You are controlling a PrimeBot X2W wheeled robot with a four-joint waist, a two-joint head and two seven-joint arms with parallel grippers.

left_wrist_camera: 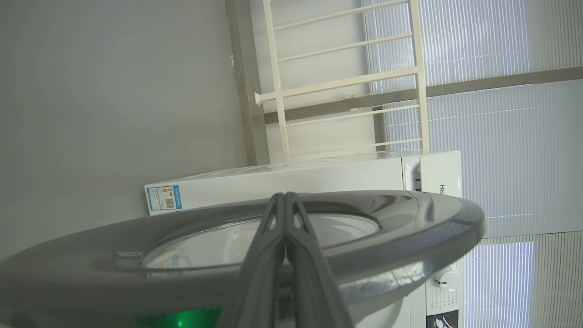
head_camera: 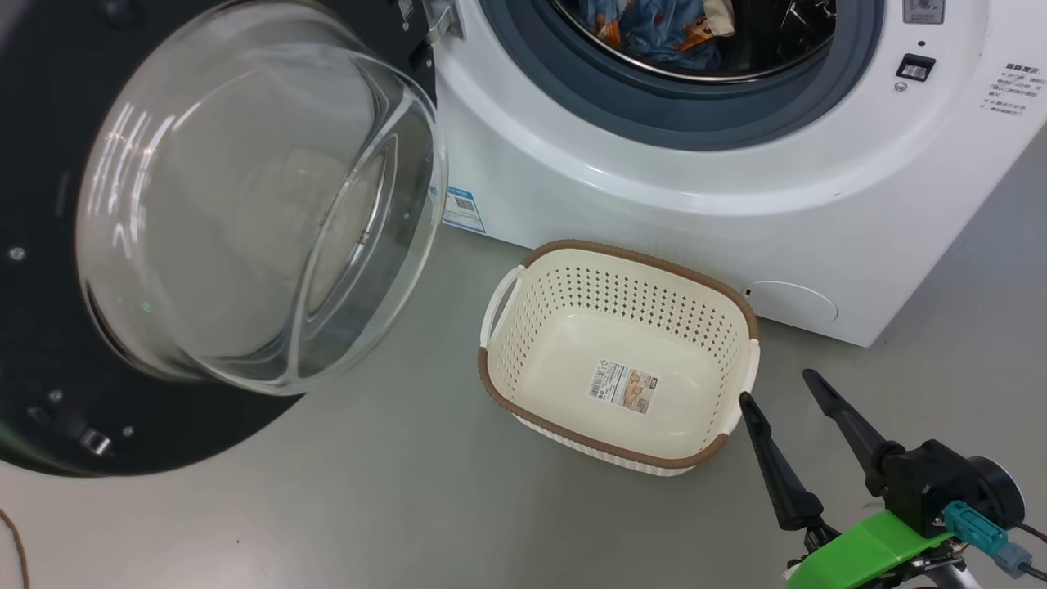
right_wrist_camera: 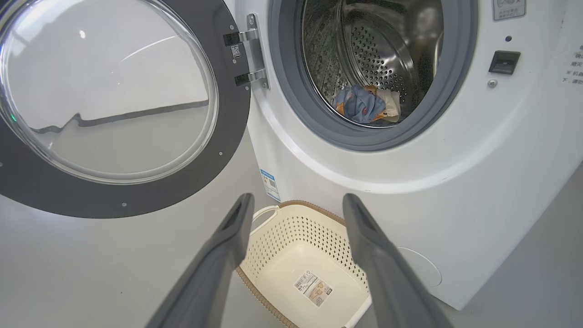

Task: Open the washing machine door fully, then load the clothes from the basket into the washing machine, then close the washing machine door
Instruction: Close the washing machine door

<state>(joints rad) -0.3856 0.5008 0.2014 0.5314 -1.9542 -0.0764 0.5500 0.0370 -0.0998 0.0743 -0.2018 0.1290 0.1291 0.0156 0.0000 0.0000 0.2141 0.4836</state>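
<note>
While the washing machine door (head_camera: 221,213) stands wide, the clothes (head_camera: 662,33) lie inside the washing machine (head_camera: 654,196), with the basket (head_camera: 638,255) on the floor (head_camera: 368,491) before it. My right gripper (head_camera: 776,386) gapes beside the basket, holding nothing; my left gripper (left_wrist_camera: 284,197) is closed beside the door.

Smooth grey floor (head_camera: 393,499); white wall (left_wrist_camera: 319,136) behind cream rack (left_wrist_camera: 346,82); bright windows (left_wrist_camera: 501,41) with pale slatted blinds (left_wrist_camera: 510,150)

- the washing machine door (head_camera: 33,368) runs off the head view's left and top edges;
- the clothes (head_camera: 662,37) in the drum are cut by that view's top edge, their number unclear;
- the label (head_camera: 623,387) in the basket (head_camera: 532,327) carries print too small to read;
- in the left wrist view the door's rim hides much of the washing machine (left_wrist_camera: 296,182)
</note>
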